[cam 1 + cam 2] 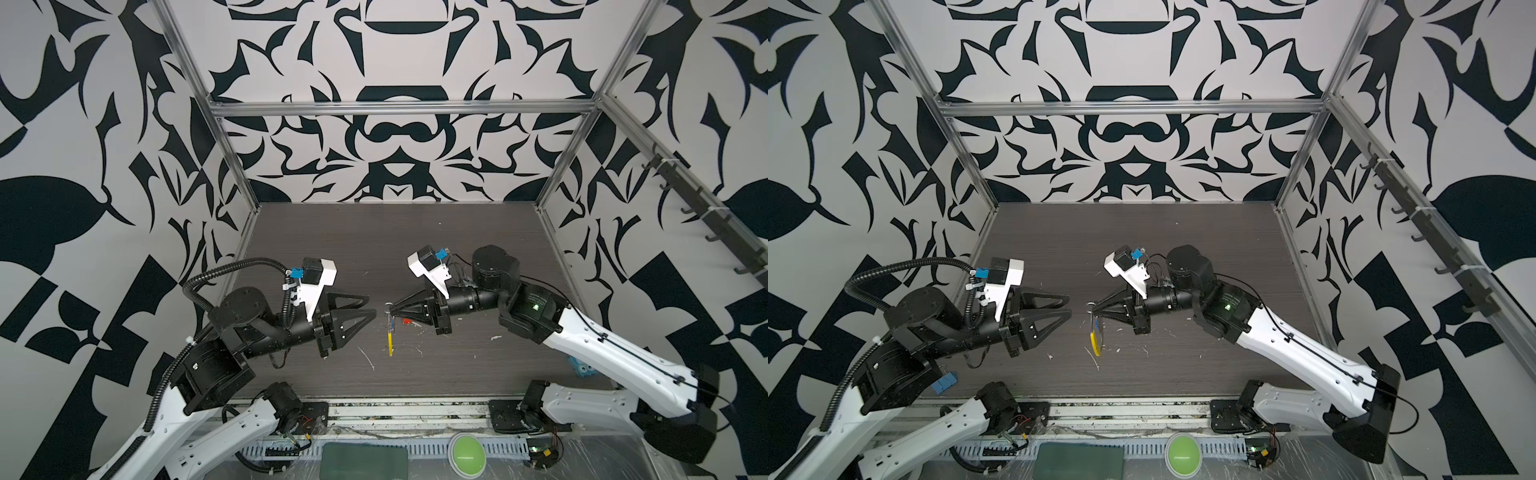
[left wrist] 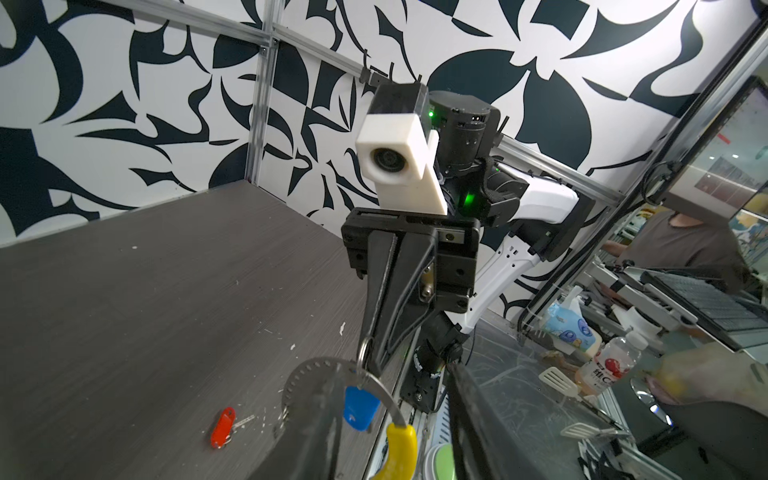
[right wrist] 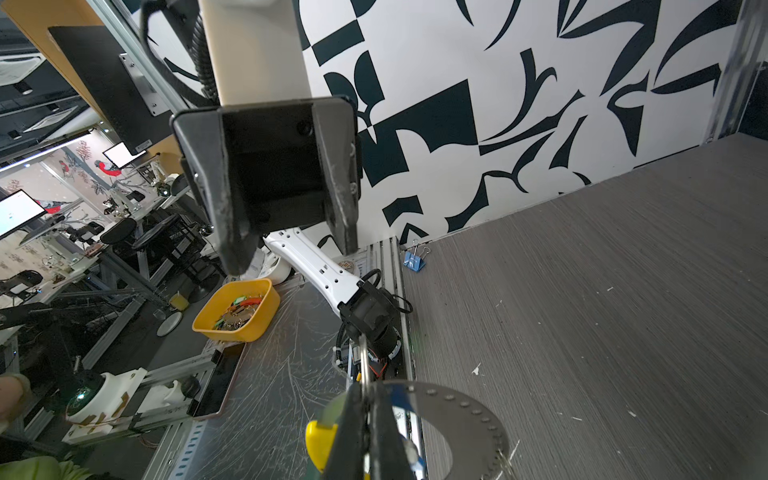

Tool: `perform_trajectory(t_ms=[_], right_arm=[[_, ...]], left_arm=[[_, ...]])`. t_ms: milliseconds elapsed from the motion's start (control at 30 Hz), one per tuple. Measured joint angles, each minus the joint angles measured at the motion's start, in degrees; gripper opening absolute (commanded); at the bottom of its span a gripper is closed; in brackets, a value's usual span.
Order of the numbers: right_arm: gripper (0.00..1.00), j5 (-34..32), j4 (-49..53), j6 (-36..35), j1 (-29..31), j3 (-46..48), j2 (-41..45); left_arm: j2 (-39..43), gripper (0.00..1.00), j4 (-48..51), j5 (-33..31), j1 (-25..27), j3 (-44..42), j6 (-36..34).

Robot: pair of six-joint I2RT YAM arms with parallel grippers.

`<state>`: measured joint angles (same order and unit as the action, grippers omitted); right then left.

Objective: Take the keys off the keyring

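The keyring [image 2: 309,368] is a grey loop with small holes and a yellow sleeve [image 2: 401,442]. It hangs edge-on above the table in both top views, where the sleeve [image 1: 390,345] shows. My right gripper [image 1: 390,308] is shut on the ring's top, as the right wrist view [image 3: 365,392] shows. A blue-headed key [image 2: 360,408] still hangs on the loop. A red-headed key [image 2: 223,427] lies loose on the table [image 1: 407,321] just under the right gripper. My left gripper [image 1: 372,305] stands open just left of the ring, and its blurred fingers [image 2: 299,436] flank the loop.
A blue binder clip [image 3: 413,262] lies at the table's front left corner [image 1: 944,382]. A light-blue block [image 1: 582,368] sits partly under the right arm. White flecks dot the dark table [image 1: 374,249]. Patterned walls close three sides. A yellow bin [image 3: 237,309] stands outside the frame.
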<state>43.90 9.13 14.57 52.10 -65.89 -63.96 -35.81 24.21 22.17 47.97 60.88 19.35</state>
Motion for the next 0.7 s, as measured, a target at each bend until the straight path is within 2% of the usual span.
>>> perform_trajectory(t_ms=[300, 533, 700], right_arm=[[0.00, 1.4, 10.9, -4.8, 0.0, -6.9, -3.1], [0.00, 2.0, 16.8, -7.7, 0.0, -9.3, -4.6], [0.00, 2.1, 18.9, -8.8, 0.0, -10.1, -4.7]], left_arm=[[-7.4, 0.31, 6.5, 3.7, 0.0, 4.0, -1.8], [-8.9, 0.21, 8.1, 5.8, 0.0, 4.2, -2.5], [-9.7, 0.20, 8.2, 6.3, 0.0, 4.3, -2.5]])
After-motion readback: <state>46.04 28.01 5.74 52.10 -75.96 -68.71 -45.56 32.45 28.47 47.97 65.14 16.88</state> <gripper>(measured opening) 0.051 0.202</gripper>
